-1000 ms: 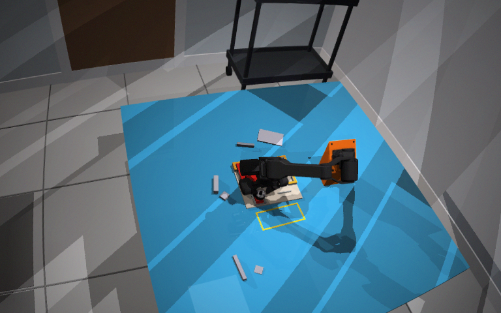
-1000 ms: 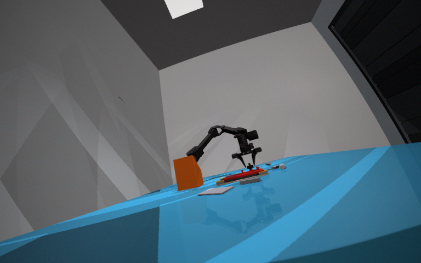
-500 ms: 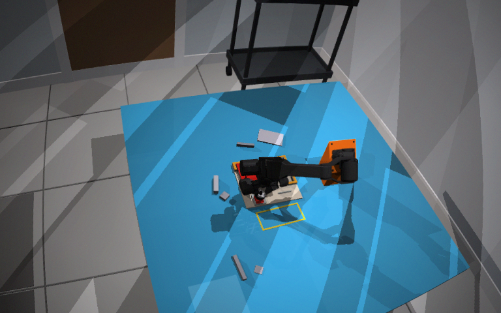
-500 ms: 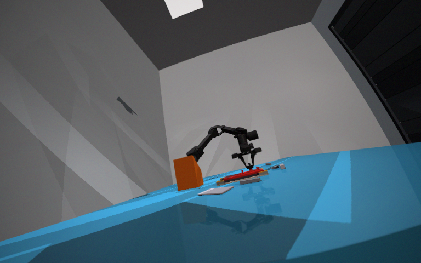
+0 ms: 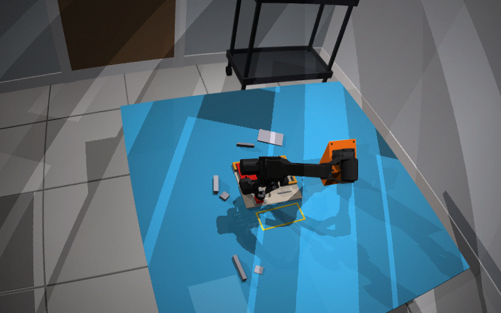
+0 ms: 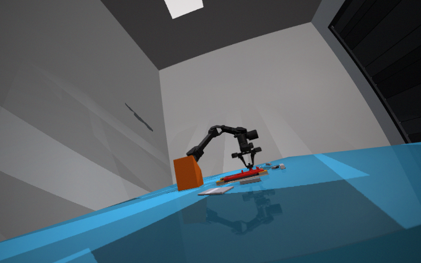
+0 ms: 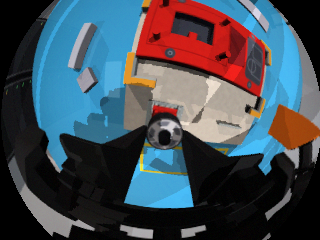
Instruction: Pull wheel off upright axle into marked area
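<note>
A black cart stands behind the blue desk. Grey blocks lie scattered on it, and a pale flat plate near a thin bar.
</note>
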Tool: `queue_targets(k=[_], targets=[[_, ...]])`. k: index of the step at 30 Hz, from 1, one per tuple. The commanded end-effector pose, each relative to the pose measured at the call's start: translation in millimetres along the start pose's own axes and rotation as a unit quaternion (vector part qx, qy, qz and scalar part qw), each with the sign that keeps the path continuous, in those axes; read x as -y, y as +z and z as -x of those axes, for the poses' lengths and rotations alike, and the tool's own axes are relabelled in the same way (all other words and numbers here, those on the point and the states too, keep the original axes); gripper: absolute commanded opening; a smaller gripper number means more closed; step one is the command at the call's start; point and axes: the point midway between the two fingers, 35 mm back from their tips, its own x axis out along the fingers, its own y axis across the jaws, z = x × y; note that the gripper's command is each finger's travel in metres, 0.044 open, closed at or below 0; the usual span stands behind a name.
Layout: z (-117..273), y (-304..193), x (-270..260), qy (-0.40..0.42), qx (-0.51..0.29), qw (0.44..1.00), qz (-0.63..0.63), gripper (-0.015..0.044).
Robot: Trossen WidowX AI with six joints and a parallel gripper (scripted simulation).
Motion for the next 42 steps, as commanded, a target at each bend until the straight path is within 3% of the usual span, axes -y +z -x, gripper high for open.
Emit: queue_targets(k=[1,42], targets=[[3,0,0,0.000,0.000,1.000,0.000,0.0000],[16,1,0,0.002,0.000,1.000,-0.001,0.0000]])
